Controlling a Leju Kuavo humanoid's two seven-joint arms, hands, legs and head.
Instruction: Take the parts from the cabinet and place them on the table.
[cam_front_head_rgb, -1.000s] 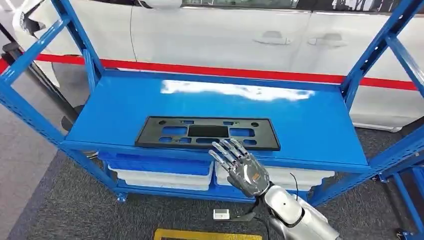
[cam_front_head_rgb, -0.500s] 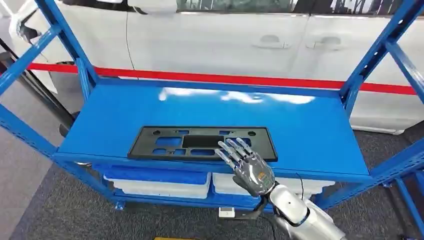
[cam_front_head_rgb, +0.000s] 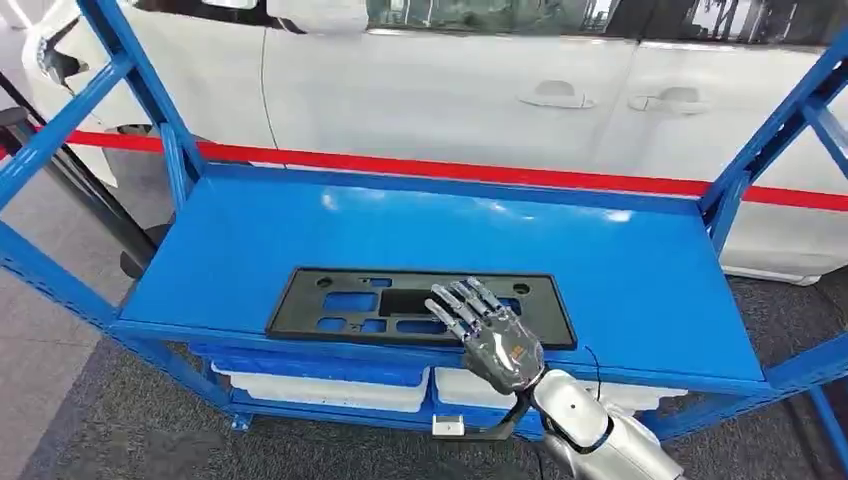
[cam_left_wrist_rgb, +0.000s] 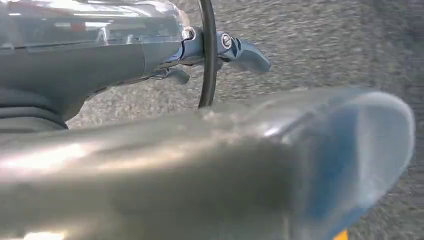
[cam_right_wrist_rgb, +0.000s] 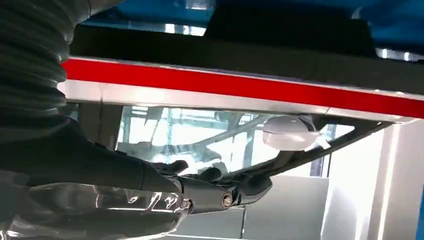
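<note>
The right hand (cam_front_head_rgb: 497, 340) reaches up from the near edge of the picture on a silver arm (cam_front_head_rgb: 600, 435), its back turned to the camera. Its fingers (cam_front_head_rgb: 462, 303) are straight and fanned apart, released, with nothing in them, and they lie over the near right part of the plate (cam_front_head_rgb: 350, 300). Whether the tips touch the plate cannot be told. In the right wrist view the same hand (cam_right_wrist_rgb: 220, 192) shows as dark, jointed fingers (cam_right_wrist_rgb: 252, 185) stretched out from a grey ribbed cover.

The left hand (cam_left_wrist_rgb: 220, 50) shows in its wrist view over grey speckled carpet (cam_left_wrist_rgb: 325, 45). Its visible fingers (cam_left_wrist_rgb: 245, 52) are dark blue-grey and stretched out with nothing seen in them, but much of the hand is hidden, so I cannot tell its state.

The plate is a flat, matte black rectangle, long from left to right, pierced with rectangular cut-outs and small round holes. It lies flat on the shelf (cam_front_head_rgb: 640, 270), close to the near edge and a little left of the middle. The shelf is smooth, glossy blue metal, carried by blue angled posts (cam_front_head_rgb: 120, 50). Under it sit white and blue plastic bins (cam_front_head_rgb: 320, 385). Beyond the shelf stands a white car (cam_front_head_rgb: 450, 90) with a red band running in front of it.
</note>
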